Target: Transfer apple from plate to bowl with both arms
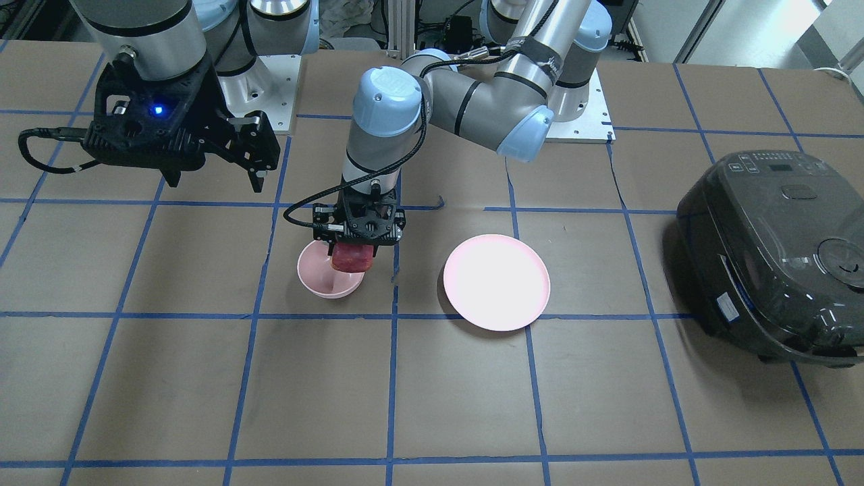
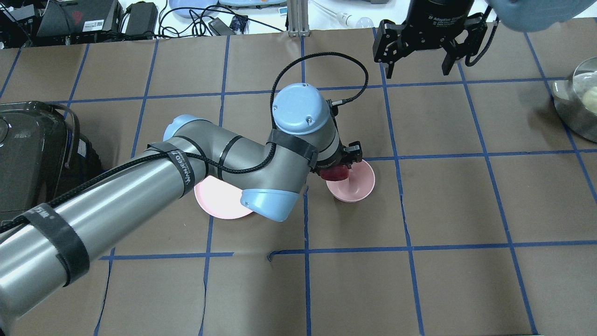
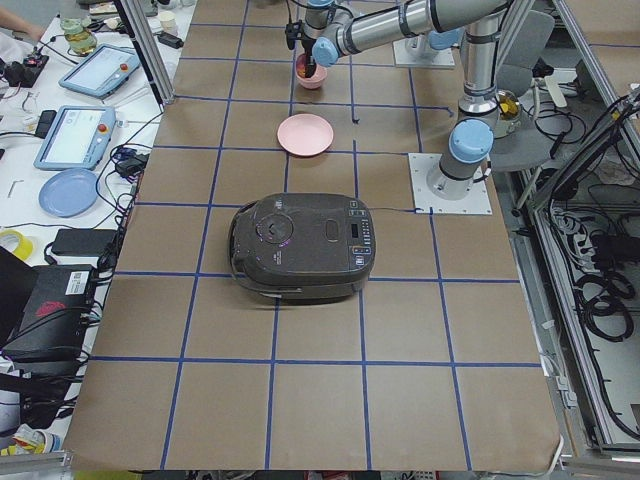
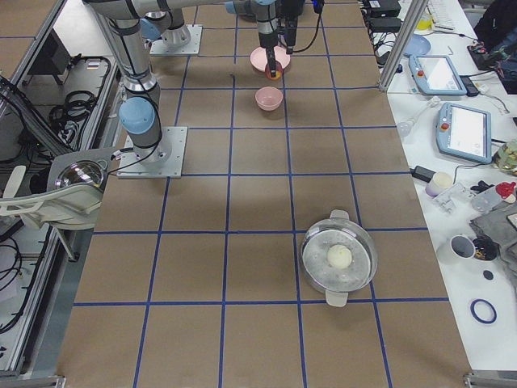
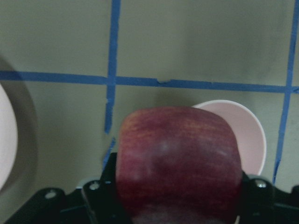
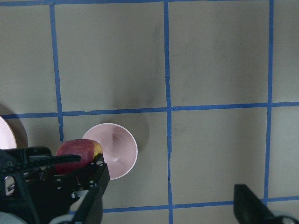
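The likeliest slip is a bad drop. The left arm's black two-finger gripper [image 1: 353, 244] is clamped on the small, dark red, blocky apple [image 1: 351, 260]. In the front view the fruit hangs over the right-hand rim of the small, deep, pale pink bowl [image 1: 317, 277] rather than over its middle. Let go here, it could strike the rim, tip the bowl or roll off across the brown paper-covered table [image 1: 202, 391]. The bowl looks only about one and a half times as wide as the apple, so there is little margin. It appears empty, though the apple hides part of its inside. The wide, shallow, pale pink plate [image 1: 496, 282], right of centre, is bare. The right arm's gripper [image 2: 418, 56], at the overhead view's upper right, hangs spread wide with nothing in it. In the lower middle of the right-side view a steel pot [image 4: 308, 263] holds a pale round lump; the black rice cooker [image 1: 769, 256] is closed.
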{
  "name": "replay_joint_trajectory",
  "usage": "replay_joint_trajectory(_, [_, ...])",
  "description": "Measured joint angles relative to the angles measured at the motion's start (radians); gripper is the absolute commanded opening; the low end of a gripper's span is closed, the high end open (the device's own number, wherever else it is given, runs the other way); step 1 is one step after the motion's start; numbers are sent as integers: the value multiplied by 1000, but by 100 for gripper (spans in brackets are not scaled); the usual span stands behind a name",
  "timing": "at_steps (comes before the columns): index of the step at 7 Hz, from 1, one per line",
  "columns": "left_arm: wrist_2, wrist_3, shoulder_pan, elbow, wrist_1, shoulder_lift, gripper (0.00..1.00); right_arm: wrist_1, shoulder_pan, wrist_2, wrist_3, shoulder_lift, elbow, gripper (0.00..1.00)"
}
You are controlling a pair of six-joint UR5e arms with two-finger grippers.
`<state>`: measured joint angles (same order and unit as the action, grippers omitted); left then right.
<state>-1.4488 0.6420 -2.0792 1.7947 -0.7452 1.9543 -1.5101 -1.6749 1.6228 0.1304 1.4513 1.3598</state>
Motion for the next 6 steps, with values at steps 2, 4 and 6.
replay_joint_trajectory(2, [-5,34,-33,-18,31,65,36,-6,0,1,-2,-1,0,100])
replay_joint_trajectory(4, [-37,34,-43,-31,65,113,100,-6,0,3,-3,0,0,100])
replay_joint_trajectory(6, [-64,41,-45,-35,106,137,100,-4,0,3,-3,-1,-1,100])
